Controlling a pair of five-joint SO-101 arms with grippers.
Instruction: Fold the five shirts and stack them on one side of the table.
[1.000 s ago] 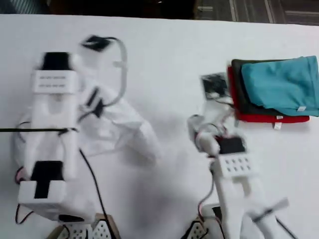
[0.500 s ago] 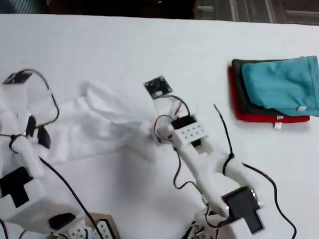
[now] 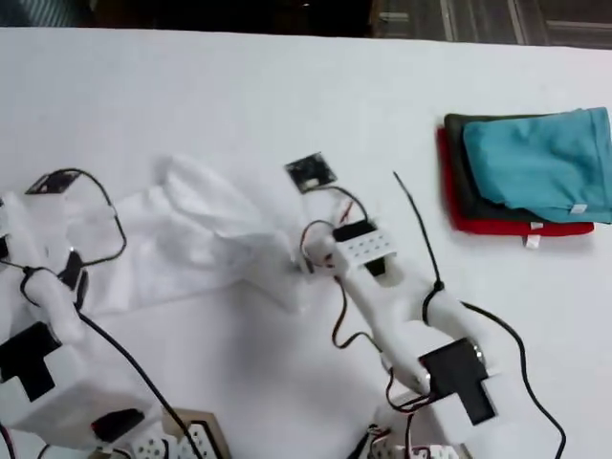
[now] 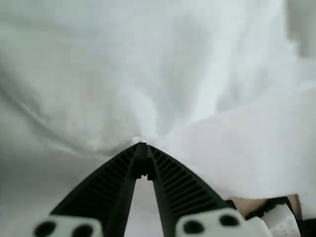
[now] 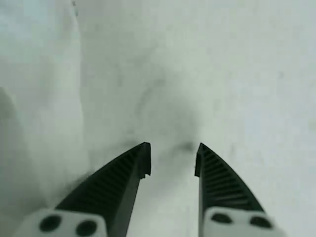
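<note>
Cloth gathers at my left gripper (image 4: 141, 149), whose jaws are pinched together on a fold of the white shirt (image 3: 201, 239) lying crumpled left of centre on the table (image 3: 287, 96). It looks limp and light, so I'd take hems or corners. My right gripper (image 5: 170, 159), jaws apart, sits at the shirt's right end. The folded shirts (image 3: 535, 172) are stacked far right.

White shirt (image 3: 201, 239), white table (image 3: 335, 96); stack (image 3: 535, 163) teal, dark, red (all plain).
</note>
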